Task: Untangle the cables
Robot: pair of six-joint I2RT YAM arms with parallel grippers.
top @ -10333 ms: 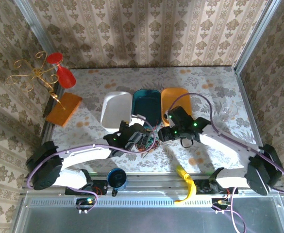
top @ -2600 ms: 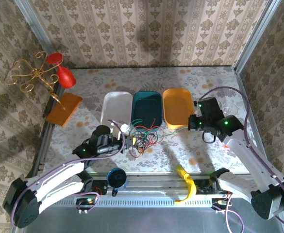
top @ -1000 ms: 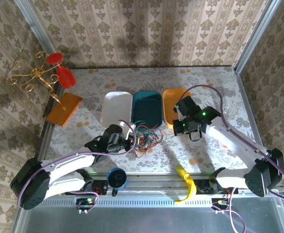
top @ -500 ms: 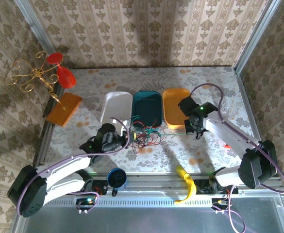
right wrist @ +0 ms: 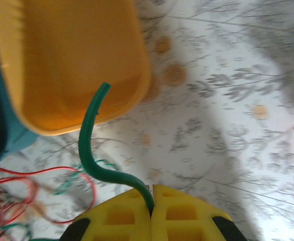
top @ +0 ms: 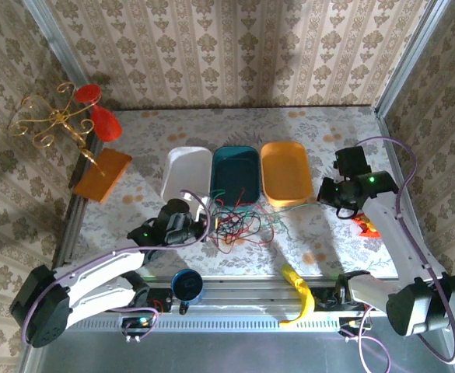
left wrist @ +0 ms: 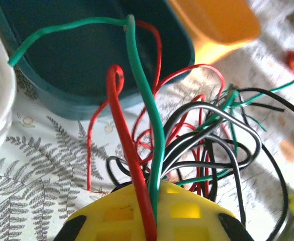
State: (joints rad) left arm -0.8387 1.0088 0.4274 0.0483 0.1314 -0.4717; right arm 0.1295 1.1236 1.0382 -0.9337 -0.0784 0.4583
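The cables (top: 233, 223) lie in a loose red, black and green tangle on the table just in front of the teal tub (top: 236, 155). My left gripper (top: 203, 226) is at the tangle's left edge. In the left wrist view the left gripper (left wrist: 149, 195) is shut on a red cable (left wrist: 122, 130) and a green cable (left wrist: 145, 110) side by side, with black cables (left wrist: 222, 145) looping beyond. My right gripper (top: 324, 193) is right of the orange tub (top: 286, 175). In the right wrist view the right gripper (right wrist: 151, 195) is shut on a green cable (right wrist: 88, 143) whose free end curls upward.
A white tub (top: 187, 175) sits left of the teal one. A small red object (top: 365, 225) lies by the right arm. A gold stand with a red glass (top: 95, 109) and an orange block (top: 103, 172) are far left. A blue cup (top: 187, 284) stands at the near edge.
My right gripper has swung right, away from the tangle and past the orange tub, still holding the green cable. The left gripper has stayed at the tangle's left edge.
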